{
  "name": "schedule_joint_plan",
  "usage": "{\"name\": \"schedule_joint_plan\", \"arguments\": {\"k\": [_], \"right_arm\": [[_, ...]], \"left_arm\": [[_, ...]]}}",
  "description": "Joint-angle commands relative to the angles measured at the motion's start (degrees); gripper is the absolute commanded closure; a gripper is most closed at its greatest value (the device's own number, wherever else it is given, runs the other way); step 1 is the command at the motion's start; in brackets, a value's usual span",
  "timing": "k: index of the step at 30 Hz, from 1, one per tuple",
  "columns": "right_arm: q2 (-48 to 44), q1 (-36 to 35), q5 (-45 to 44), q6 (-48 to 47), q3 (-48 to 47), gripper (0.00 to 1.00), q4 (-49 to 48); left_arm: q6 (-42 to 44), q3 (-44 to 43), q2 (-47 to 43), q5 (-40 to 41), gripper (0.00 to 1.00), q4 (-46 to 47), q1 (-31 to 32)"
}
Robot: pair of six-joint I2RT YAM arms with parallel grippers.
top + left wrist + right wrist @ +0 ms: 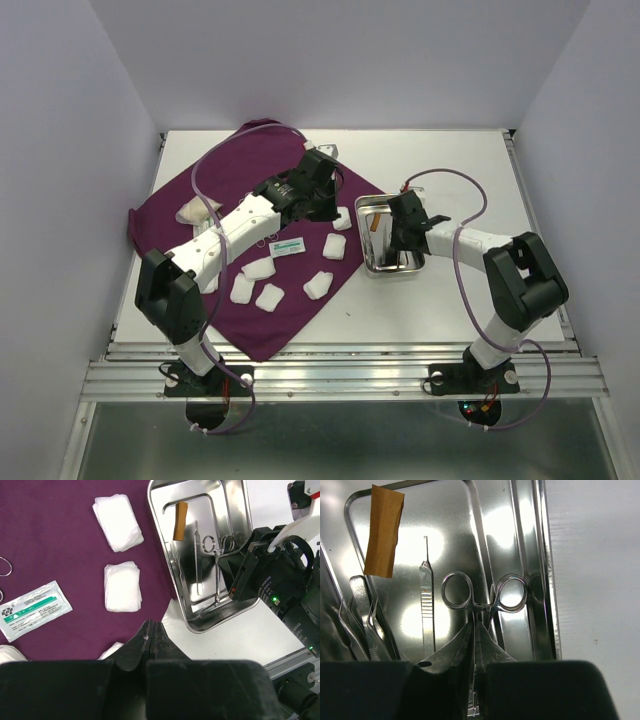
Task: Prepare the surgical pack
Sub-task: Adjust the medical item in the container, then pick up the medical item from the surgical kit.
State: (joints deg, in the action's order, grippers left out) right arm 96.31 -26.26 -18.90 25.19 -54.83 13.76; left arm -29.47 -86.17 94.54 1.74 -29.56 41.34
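Right gripper: we see jaws pinched nearly closed on shanks of ring-handled forceps, just below rings. Forceps lie in steel tray beside scalpel handle and brown strip. Left gripper: jaws pressed together, nothing held, above edge of purple cloth near tray. Left wrist view adds gauze pads and sealed packet on cloth. Top and left wrist views show us tray on white table, at cloth's right edge.

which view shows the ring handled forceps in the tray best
Left wrist: the forceps show along most of their length. Right wrist gives only the ring handles close up, the right pincer closed over the shanks. Top external: too small to make out.
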Motion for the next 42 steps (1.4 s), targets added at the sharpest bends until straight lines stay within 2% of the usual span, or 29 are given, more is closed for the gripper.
{"name": "schedule_joint_plan", "arguments": {"k": [1, 6, 9, 10, 13, 19, 23, 25, 28, 32, 42], "right_arm": [[-2.8, 0.2, 1.3, -3.4, -0.3, 0.87, -3.2], [-5.7, 0.2, 1.8, -1.6, -1.6, 0.84, -1.2], [-8.8, 0.2, 2.6, -0.8, -2.5, 0.79, 0.5], [-10.4, 0.2, 3.2, -0.1, -2.6, 0.78, 1.4], [-12.9, 0.2, 7.7, -1.1, -2.5, 0.78, 2.5], [-19.2, 0.2, 9.5, -0.8, -2.3, 0.72, 5.8], [-22.3, 0.2, 9.6, -0.2, -1.0, 0.69, 7.3], [-23.5, 0.2, 9.6, 0.1, -0.5, 0.68, 7.7], [-24.2, 0.2, 9.8, 0.5, 0.6, 0.66, 7.7], [-25.2, 0.2, 9.7, 0.6, 1.9, 0.66, 8.0], [-26.8, 0.2, 10.0, 0.6, 3.3, 0.62, 8.7]], "left_arm": [[1.7, -1.5, -1.9, 0.0, 1.0, 0.8, -0.5], [2.3, -1.6, -2.4, 1.2, 1.0, -0.4, -3.0], [3.0, -1.3, -3.0, 2.1, 1.0, -1.7, -6.4], [3.3, -1.0, -3.0, 2.7, 0.96, -2.3, -8.4], [4.2, -0.3, -2.5, 4.9, 0.95, -4.1, -11.0], [5.0, 7.1, -3.0, 5.7, 0.94, -2.7, -22.2], [5.6, 11.8, -2.4, 5.5, 0.83, -0.6, -28.0], [6.3, 12.1, -0.9, 6.3, 0.7, -0.5, -30.2], [6.9, 11.2, 2.0, 7.7, 0.55, -0.7, -32.2], [7.1, 9.5, 5.8, 8.8, 0.48, -0.2, -35.0], [6.8, 3.0, 15.6, 11.9, 0.47, -0.5, -37.6]]}}
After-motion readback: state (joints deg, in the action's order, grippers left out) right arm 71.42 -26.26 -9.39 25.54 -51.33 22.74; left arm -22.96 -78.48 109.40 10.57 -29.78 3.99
